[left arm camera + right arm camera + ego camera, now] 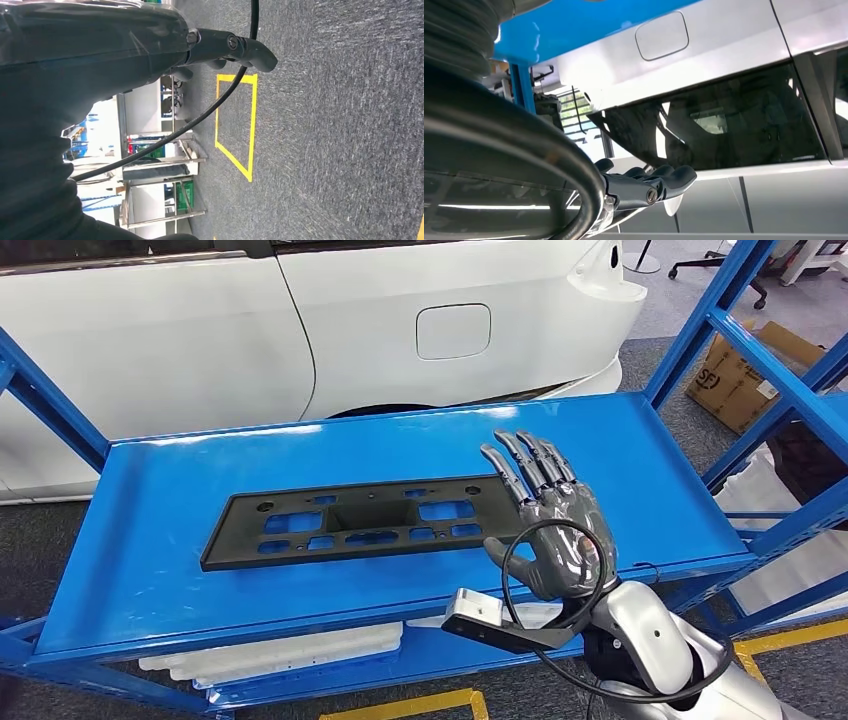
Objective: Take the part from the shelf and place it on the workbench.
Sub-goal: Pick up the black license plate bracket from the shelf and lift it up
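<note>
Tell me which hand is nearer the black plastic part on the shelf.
Right. The right hand hovers open over the black plastic part's right end. The left hand hangs by the carpeted floor, away from the blue shelf.

One black part point(355, 523), one cardboard box point(735, 380)

1. The right hand point(553, 530) has a glossy dark grey palm shell and slim, segmented grey fingers point(527, 466) with darker tips.
2. A black cable point(520, 585) loops from the wrist round the hand's near side.
3. A flat silver-and-black camera bracket point(490, 620) sticks out left of the wrist.
4. The forearm point(660, 640) is smooth silver with a small dark screw, joined by a black collar.
5. The left hand point(235, 50) shows dark grey fingers with a round screw, a black cable point(200, 112) alongside.
</note>
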